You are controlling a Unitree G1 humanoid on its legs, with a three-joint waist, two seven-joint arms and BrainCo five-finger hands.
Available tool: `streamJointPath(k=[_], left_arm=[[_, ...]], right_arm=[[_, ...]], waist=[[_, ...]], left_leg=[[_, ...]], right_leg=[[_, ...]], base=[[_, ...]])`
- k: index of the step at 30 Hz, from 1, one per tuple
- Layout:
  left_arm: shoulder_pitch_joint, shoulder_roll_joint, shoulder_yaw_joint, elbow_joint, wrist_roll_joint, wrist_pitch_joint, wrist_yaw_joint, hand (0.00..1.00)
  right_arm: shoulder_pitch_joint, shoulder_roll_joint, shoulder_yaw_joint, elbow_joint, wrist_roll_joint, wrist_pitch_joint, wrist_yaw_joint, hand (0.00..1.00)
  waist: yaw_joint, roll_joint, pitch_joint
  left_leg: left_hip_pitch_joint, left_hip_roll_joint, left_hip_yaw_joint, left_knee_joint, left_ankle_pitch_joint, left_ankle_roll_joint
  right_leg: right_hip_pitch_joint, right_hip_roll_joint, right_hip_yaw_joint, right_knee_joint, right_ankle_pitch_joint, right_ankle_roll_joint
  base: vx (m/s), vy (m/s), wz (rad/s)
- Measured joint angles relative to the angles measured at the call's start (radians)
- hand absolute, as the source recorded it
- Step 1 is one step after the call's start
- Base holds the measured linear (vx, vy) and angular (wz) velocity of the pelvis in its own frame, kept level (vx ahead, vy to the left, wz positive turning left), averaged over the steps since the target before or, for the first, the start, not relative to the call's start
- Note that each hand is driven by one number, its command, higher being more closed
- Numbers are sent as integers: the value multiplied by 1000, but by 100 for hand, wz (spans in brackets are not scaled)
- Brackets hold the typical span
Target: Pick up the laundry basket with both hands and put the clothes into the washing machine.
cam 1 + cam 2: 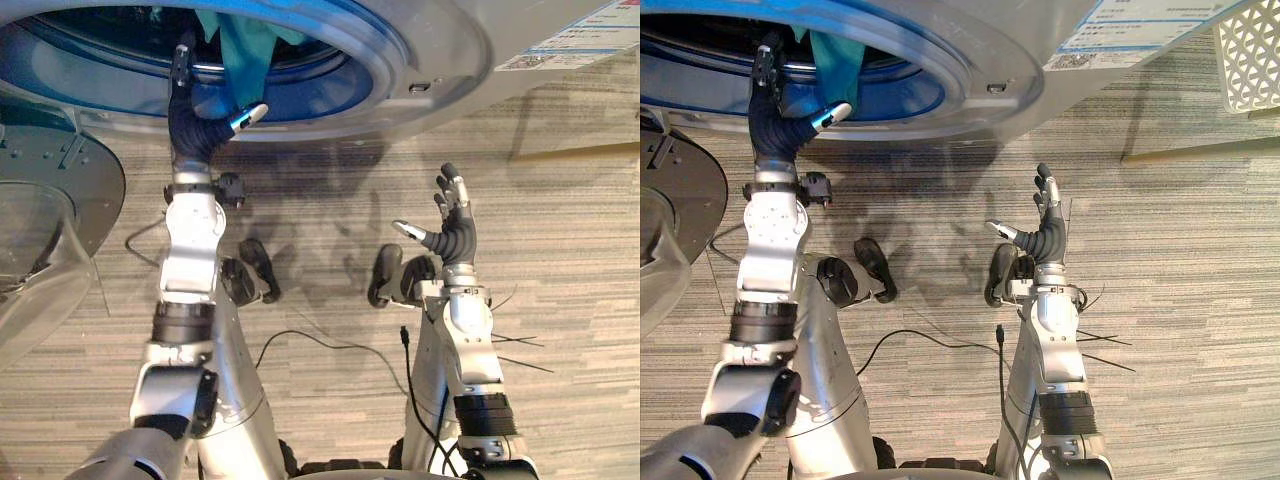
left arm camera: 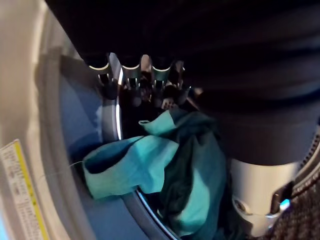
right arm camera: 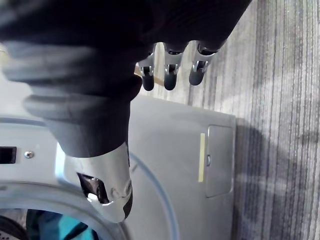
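- We saw the left hand (image 1: 190, 125) raised to the mouth of the washing machine (image 1: 450, 40). Its fingers were straight, its thumb was spread wide, and it gripped nothing. Its fingertips lay at the drum rim.
- The teal clothes (image 1: 245, 50) hung over that rim just beside the hand, on its thumb side. Part of them was inside the drum and part draped outward. We could not tell whether the fingers touched the cloth.
- We judged the main risk to be the draped part. If the hand drew back flat, it could drag the cloth out over the rim and drop it on the floor (image 1: 560, 250).
- A push from straight fingers might also slide past the fabric and bunch it at the rim rather than carry it in. The door could then close on a trapped fold.
- The open door (image 1: 60, 190) stood on the side of the left hand away from its thumb, near the forearm. We thought a wide sideways sweep of that arm could knock it.
- The right hand (image 1: 455, 235) hung over the floor well apart from the machine, fingers relaxed and spread, holding nothing. From there it could not catch a falling garment.
- The white lattice basket (image 1: 1250, 50) sat beyond the right hand, well apart from it and in neither hand. We thought reaching for it without looking could tip it.
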Motion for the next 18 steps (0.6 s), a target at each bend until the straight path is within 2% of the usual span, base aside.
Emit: streamJointPath(k=[2,5,9,11,12,14,18], left_arm=[[105,-64,-27,0,-20,-2,0,0],[250,-105,-59,6,-72,-8,-23,0],[383,-120,-113,104,-126,-41,-62,0],[440,-115,-141,202,-138,-62,-87,0],[452,-112,-148,229,-141,-69,-93,0],[496,-105,-161,336,-157,-78,-125,0],[535,-88,-158,483,-155,-84,-154,0]], right_arm=[[25,-3,0,13,0,3,0,0],[51,-4,10,50,3,6,1,0],[151,-14,26,101,24,12,1,0],[215,-19,30,166,41,22,0,0],[230,-22,30,185,42,23,0,0],[286,-24,32,258,51,24,-2,0],[331,-24,31,367,72,25,-2,0]], waist=[[4,1,-33],[6,4,-40],[13,12,-89],[13,12,-110],[13,12,-116],[12,12,-155],[10,12,-196]], left_leg=[[43,-15,2,-33,2,-4],[170,-19,10,-101,11,-19],[369,-49,13,-236,34,-45],[542,-53,28,-354,53,-57],[586,-56,36,-385,61,-57],[747,-66,51,-524,98,-66],[989,-69,97,-753,164,-75]], right_leg=[[44,-9,-6,-19,-10,3],[174,-11,-25,-83,-12,1],[386,-25,-67,-202,-12,1],[569,-25,-104,-314,-8,2],[616,-25,-114,-344,-5,4],[780,-19,-150,-478,23,3],[1010,15,-178,-705,94,11]], base=[[38,-59,24],[76,-75,14],[108,-78,23],[151,-107,25],[143,-81,26],[158,-57,18],[157,-2,-3]])
